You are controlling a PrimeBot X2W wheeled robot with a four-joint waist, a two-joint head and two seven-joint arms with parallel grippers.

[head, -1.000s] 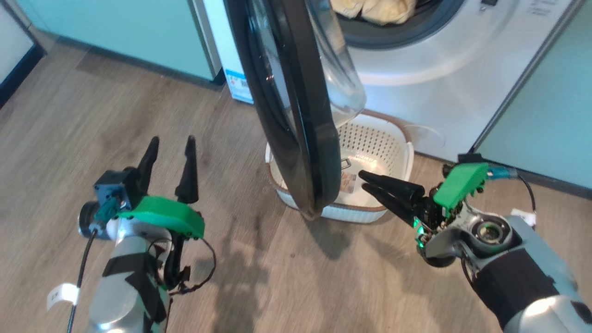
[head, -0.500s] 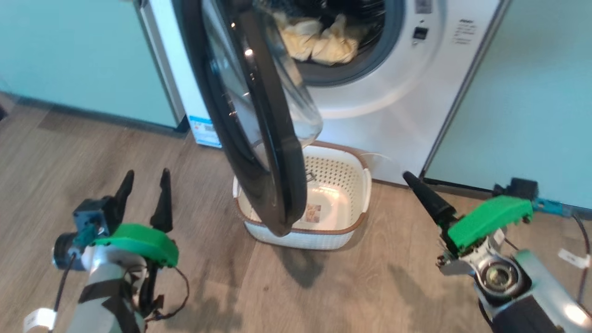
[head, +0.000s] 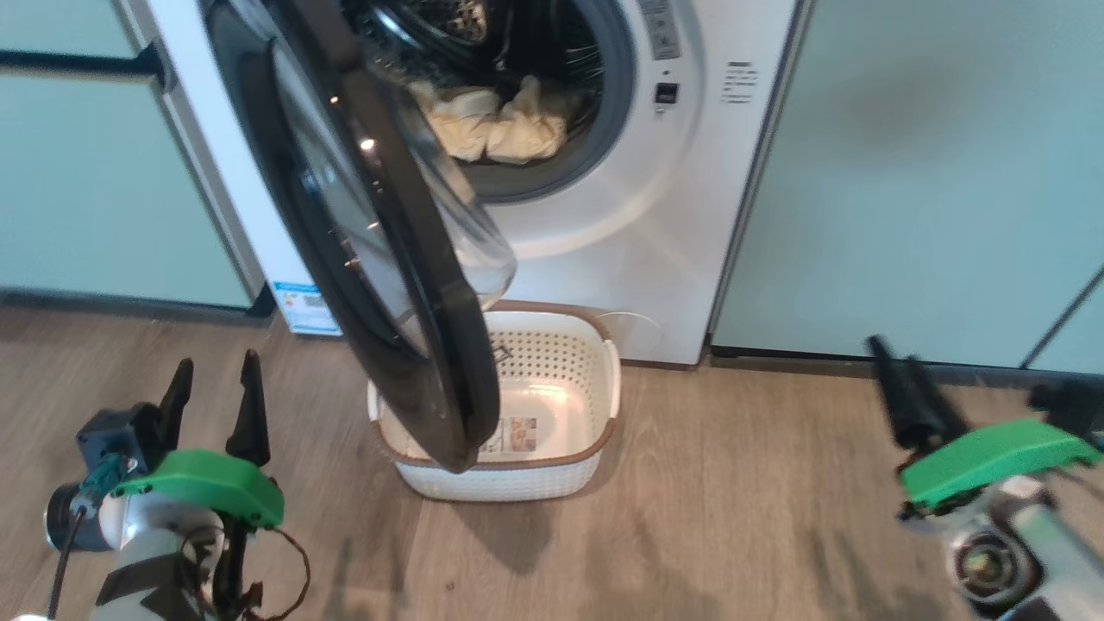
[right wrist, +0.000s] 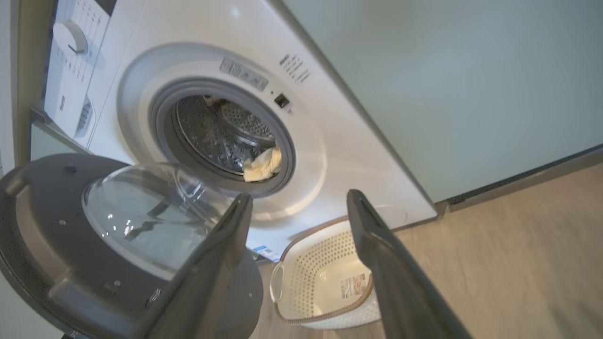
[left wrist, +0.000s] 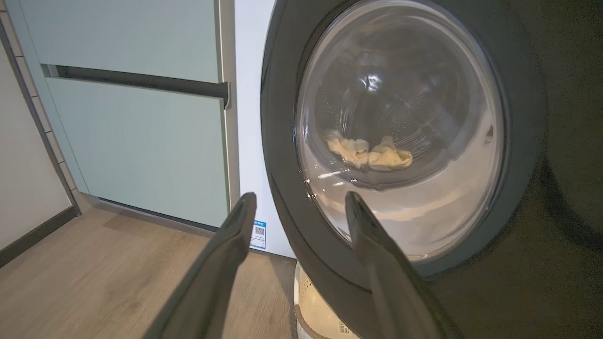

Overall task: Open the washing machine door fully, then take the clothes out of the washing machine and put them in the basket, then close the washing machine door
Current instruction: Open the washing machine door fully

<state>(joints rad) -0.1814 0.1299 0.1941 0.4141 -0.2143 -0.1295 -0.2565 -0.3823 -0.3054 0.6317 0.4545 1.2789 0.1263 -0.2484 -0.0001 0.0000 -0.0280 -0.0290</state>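
My left gripper [head: 216,369] is hovering low over the wood floor [head: 733,500], its two dark fingers spread apart and pinching nothing. Pale green cabinets [head: 86,198] are standing beyond it. Just to its right, the washing machine door [head: 457,388] is hanging partly open, nearly edge-on to my head. Its glass bowl is bulging toward the drum, and its lower rim is overlapping the basket [head: 517,487] from where I look. The basket is sitting on the floor right in front of the washing machine [head: 655,224], a label sticker showing on its bottom. Above it, the clothes [head: 496,129] are lying bunched at the front of the steel drum. Far right, my right gripper [head: 895,360] is floating above the floor, well apart from the door, fingers spread wide and gripping nothing.
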